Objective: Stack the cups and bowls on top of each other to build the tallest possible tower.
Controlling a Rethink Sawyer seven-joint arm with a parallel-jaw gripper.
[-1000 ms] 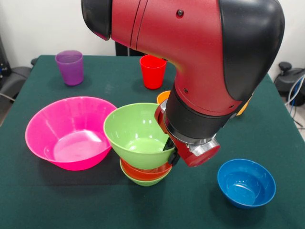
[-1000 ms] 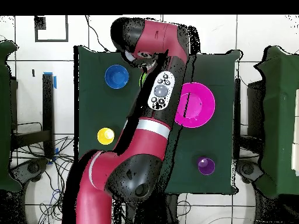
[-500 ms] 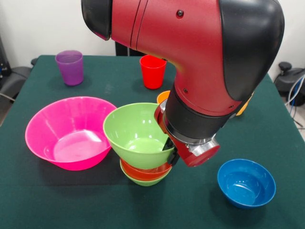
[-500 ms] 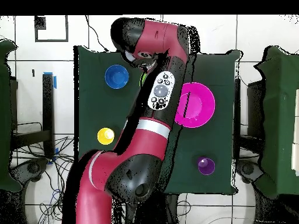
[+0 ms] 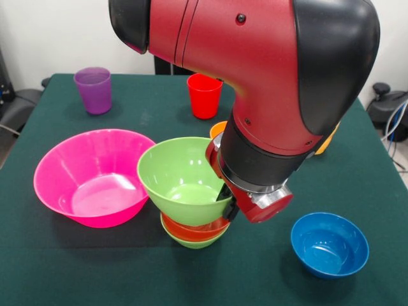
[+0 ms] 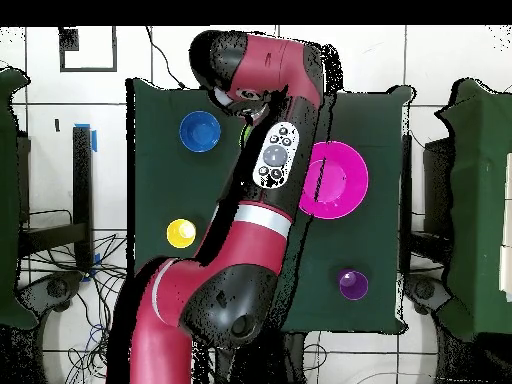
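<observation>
Large lime green bowl (image 5: pixel 182 178) sitting on the tower, gripper (image 5: pixel 226 201) at its rim.
The large lime green bowl is sitting tilted on a red-orange bowl (image 5: pixel 194 228) that is nesting in a small lime green bowl (image 5: pixel 194 242), near the middle of the green table (image 5: pixel 57 268). The gripper is pressing against the large bowl's right rim under the red and black arm (image 5: pixel 268 83); fingers mostly hidden, can't tell if apart or clamped. Huge pink bowl (image 5: pixel 92 175) is lying just left of the stack, touching or nearly so. Blue bowl (image 5: pixel 329 244) is resting apart at front right. Purple cup (image 5: pixel 93 90) and red cup (image 5: pixel 204 95) are standing at the far side; an orange cup (image 5: pixel 218 129) is peeking out behind the arm. Overhead view is showing a yellow cup (image 6: pixel 181 233) well apart from the bowls.
</observation>
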